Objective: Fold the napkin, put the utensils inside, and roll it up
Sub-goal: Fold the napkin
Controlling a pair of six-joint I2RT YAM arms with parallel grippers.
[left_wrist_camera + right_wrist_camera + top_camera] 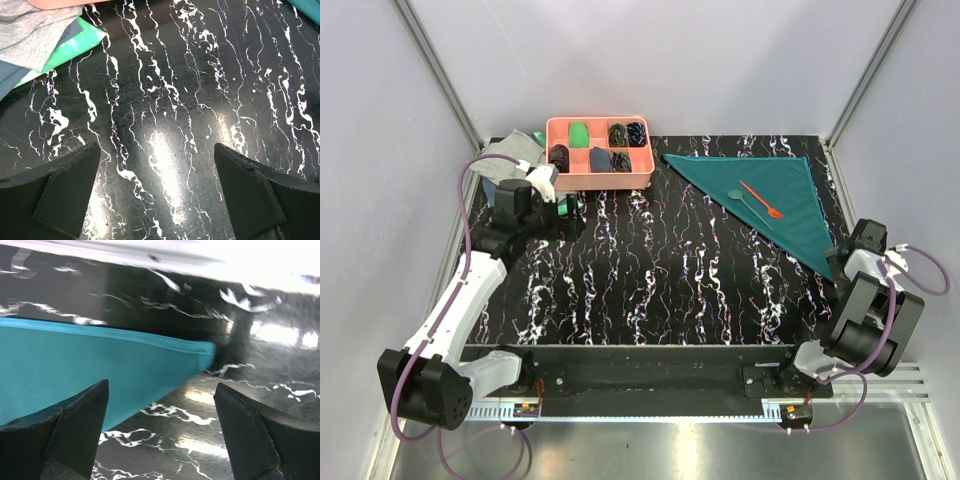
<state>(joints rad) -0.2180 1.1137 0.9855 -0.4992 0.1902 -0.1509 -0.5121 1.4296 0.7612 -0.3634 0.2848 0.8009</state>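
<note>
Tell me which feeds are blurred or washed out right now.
Right wrist: blurred, top edge blown out white, napkin corner soft. Left wrist: sharp, lamp glare on the table. Top: sharp, evenly lit; fork and spoon clear on the napkin.

Black marbled table [650, 270]; teal napkin [790, 190] folded to a triangle, upper right; pink tray [610, 181] upper centre. Grey cloth [510, 152] overlapping green cloth [75, 45], upper left.

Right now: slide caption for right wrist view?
Open right gripper poised over a pointed corner of the teal napkin on the black marbled table.
</note>
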